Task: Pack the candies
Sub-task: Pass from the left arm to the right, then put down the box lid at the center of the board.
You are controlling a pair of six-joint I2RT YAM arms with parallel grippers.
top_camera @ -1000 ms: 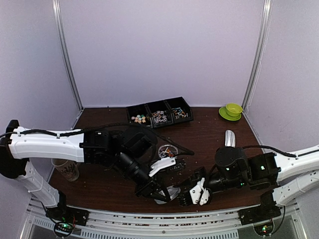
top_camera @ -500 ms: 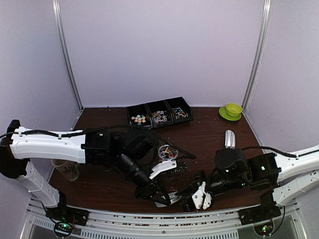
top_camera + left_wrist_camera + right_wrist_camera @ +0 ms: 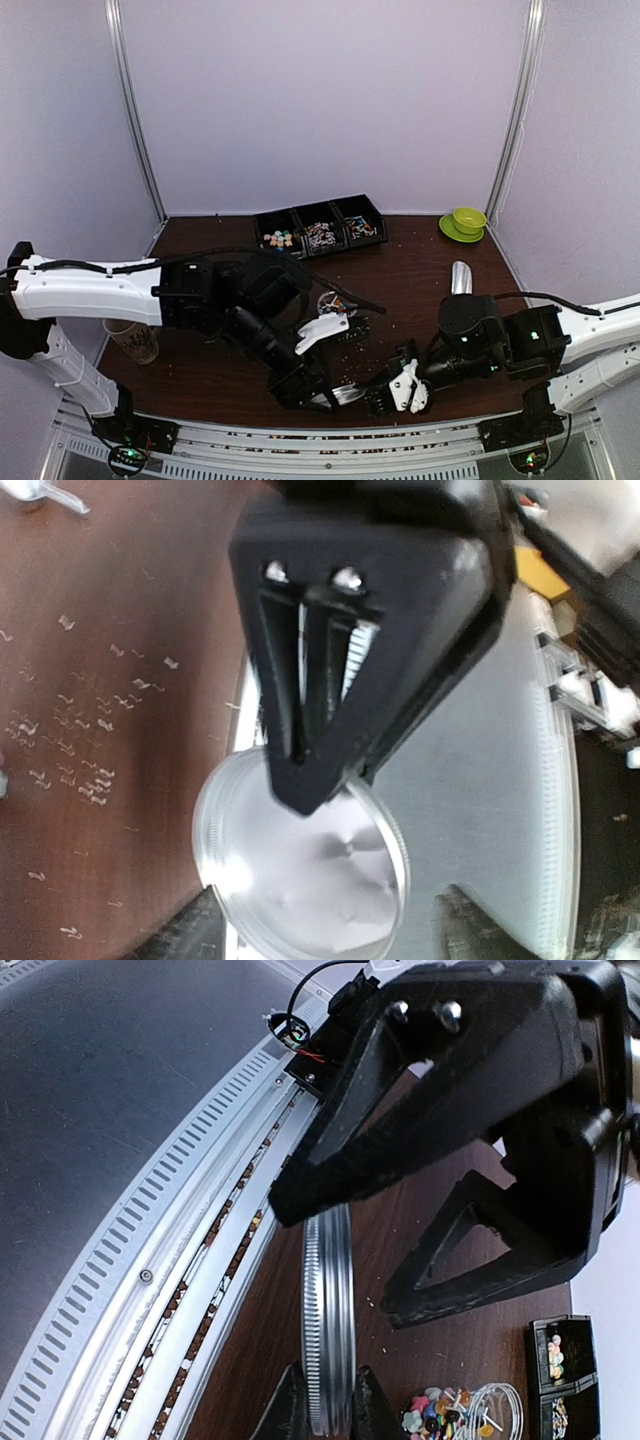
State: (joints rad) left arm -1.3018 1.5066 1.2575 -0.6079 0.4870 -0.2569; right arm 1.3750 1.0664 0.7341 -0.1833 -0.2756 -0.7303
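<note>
Pinches the clear lid (image 3: 328, 1300) on edge in the nearly shut right tool (image 3: 328, 1412), probably for capping. Holds the left tool (image 3: 330, 940) wide open around it, gripping nothing. Leaves candies (image 3: 336, 302) at the middle of the worktop (image 3: 420, 280), beyond both tools; more in the far tray (image 3: 320, 206).

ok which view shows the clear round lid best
Left wrist: the clear round lid faces the camera, rim mostly showing. Right wrist gives only its edge in the right gripper; top external, a small glint.
</note>
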